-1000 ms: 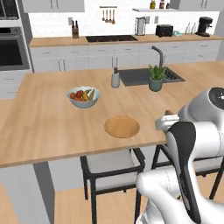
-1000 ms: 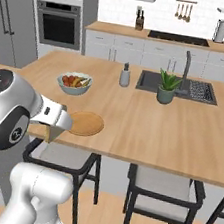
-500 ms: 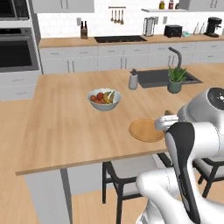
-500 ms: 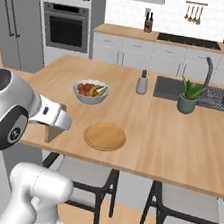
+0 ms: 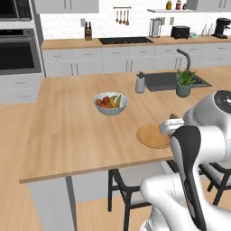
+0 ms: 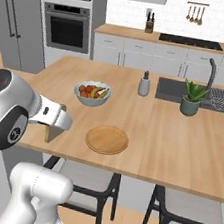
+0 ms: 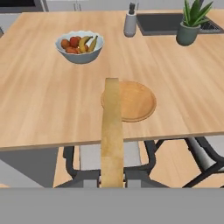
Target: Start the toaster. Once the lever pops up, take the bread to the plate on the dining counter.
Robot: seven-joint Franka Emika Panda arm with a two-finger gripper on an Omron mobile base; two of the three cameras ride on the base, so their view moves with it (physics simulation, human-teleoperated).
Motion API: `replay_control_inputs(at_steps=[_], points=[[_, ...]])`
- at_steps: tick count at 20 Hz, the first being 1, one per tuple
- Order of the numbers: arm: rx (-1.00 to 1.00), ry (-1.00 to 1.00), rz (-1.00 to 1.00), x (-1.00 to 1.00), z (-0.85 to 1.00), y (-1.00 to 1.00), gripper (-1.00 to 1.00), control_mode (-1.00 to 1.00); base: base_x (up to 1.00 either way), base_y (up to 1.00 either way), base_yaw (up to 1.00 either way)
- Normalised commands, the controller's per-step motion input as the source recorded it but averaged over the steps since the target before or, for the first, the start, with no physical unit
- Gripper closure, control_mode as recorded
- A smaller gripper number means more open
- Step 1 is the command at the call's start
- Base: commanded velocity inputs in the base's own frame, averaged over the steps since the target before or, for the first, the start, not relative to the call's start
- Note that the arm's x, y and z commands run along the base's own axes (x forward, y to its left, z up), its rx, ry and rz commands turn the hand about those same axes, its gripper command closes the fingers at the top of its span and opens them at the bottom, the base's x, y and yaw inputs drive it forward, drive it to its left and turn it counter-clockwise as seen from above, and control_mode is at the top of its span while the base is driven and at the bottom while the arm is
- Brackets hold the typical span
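Note:
My gripper (image 6: 53, 124) is shut on the bread (image 6: 48, 133), a pale tan slice held upright just off the near edge of the dining counter (image 6: 181, 139). In the hand view the bread (image 7: 112, 131) shows edge-on, its far end lined up with the left rim of the plate (image 7: 138, 101). The round wooden plate (image 5: 152, 136) (image 6: 107, 139) lies bare near the counter's front edge, right of the gripper in the right base view. The black toaster (image 5: 180, 31) stands far off on the back wall counter. My arm hides most of the hand in the left base view.
A white fruit bowl (image 5: 110, 103) (image 6: 92, 92) sits behind and to the left of the plate. A grey dispenser (image 5: 140, 83), a potted plant (image 5: 184, 83) and the inset sink (image 5: 164, 80) lie further back. Dark stools (image 6: 92, 179) stand under the counter's front edge.
The base has driven, so the island and everything on it slid right across both base views. The bread stays in the shut gripper, which keeps its pose.

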Motion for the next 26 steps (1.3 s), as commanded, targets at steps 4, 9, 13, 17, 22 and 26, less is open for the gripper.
replay_control_inputs(at_steps=[4, 9, 13, 17, 22, 26], points=[[0.0, 0.0, 0.0, 0.0, 0.0, 0.0, 1.0, 1.0, 0.32, 0.0, 0.0], [0.06, 0.02, 0.0, 0.22, -0.01, -0.06, 1.0, -1.0, 0.27, 0.0, 0.0], [0.32, 0.14, 0.05, 0.85, -0.22, -0.4, 1.0, -1.0, 0.0, 0.0, 0.0], [0.36, 0.17, 0.05, 0.85, -0.31, -0.44, 1.0, -1.0, 0.0, 0.0, 0.0], [0.2, 0.15, 0.03, 0.66, -0.5, -0.16, 1.0, -1.0, 0.0, 0.0, 0.0], [0.03, 0.06, 0.0, 0.42, -0.48, 0.0, 1.0, -1.0, 0.0, 0.0, 0.0]])
